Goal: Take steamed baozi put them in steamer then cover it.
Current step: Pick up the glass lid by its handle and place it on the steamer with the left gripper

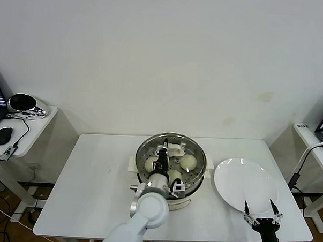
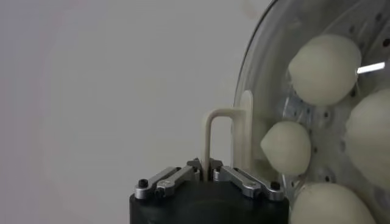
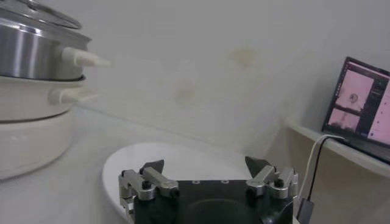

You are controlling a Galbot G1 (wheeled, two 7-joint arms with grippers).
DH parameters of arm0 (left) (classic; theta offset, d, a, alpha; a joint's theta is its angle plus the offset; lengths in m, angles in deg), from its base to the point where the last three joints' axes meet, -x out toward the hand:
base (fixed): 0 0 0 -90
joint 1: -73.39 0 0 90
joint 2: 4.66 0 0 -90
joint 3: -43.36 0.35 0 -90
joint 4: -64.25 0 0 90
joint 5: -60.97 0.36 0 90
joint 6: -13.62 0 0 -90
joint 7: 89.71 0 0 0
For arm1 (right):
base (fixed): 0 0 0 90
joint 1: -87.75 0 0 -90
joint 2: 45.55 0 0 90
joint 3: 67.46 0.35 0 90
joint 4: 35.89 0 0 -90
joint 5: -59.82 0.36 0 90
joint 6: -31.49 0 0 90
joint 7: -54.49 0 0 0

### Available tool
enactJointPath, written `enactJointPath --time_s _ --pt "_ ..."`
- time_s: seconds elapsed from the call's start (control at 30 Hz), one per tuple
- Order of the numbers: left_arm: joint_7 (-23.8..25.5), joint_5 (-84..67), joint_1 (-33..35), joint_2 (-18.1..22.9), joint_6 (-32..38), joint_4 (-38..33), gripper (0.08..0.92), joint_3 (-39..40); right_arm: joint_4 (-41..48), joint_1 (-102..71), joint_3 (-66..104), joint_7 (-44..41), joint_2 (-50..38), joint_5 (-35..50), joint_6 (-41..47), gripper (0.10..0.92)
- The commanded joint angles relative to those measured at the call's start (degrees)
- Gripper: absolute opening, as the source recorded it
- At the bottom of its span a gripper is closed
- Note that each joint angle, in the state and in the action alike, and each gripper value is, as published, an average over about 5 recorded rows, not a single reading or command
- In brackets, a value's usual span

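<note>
While you look down from the head camera, you have a white table (image 1: 94, 188) against a plain pale wall (image 1: 153, 56), with a side shelf (image 1: 27, 131) at nine o'clock carrying a mouse (image 1: 2, 135), and a laptop (image 3: 364, 100) at three o'clock. Your steamer (image 1: 171, 163) sits mid-table; the steamed baozi (image 2: 323, 68) lie inside on the perforated tray. Your left gripper (image 2: 206, 171) reaches over the pot from six o'clock, pinched tight on the cream handle of the cover (image 2: 250, 131), which rests over the pot. Your right gripper (image 3: 205, 169) hangs at five o'clock over the near rim of the plate (image 1: 244, 183), fingers spread wide, holding nothing.
</note>
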Motion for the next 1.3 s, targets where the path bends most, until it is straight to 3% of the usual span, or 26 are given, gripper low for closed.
enactJointPath --time_s 0.03,0.8,1.1,1.3 --pt "0.23 1.44 0.33 1.26 0.13 1.56 0.145 0.33 0.13 0.03 -0.1 -0.03 -0.19 0.05 -0.02 0.823" --pt "-1.29 4.58 2.4 2.1 1.77 1.48 0.151 -0.96 0.78 0.05 -0.37 -0.27 -0.43 -0.01 -0.47 0.823" --pt "-2.56 1.94 5.42 1.59 2.1 -3.45 0.374 -1.3 0.74 0.05 -0.59 -0.31 -0.57 -0.03 -0.53 0.823" --pt "-3.69 -3.78 10.45 -1.85 2.53 -11.16 0.547 -1.13 0.83 -0.07 -0.69 -0.32 -0.38 -0.2 -0.56 0.823"
